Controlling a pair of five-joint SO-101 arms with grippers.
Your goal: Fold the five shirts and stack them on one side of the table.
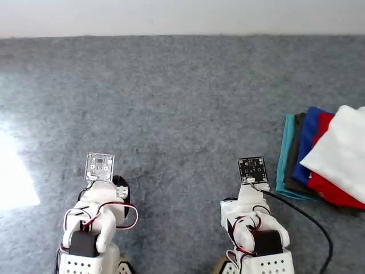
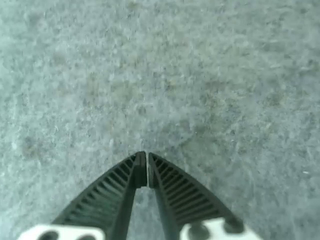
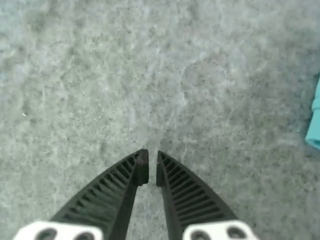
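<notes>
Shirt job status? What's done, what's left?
Done: five folded shirts lie in a staggered stack at the right edge of the table: teal shirt lowest, then dark shirt, blue shirt, red shirt, white shirt on top. In hand: nothing; the left gripper and right gripper hang over the table, fingers shut on nothing. Left: likely nothing, perhaps squaring the stack.

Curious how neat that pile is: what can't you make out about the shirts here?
High view: the white shirt runs off the right edge.
High view: red shirt, blue shirt, dark grey shirt show only strips beneath it.
Right wrist view: teal shirt cut by the edge.
</notes>
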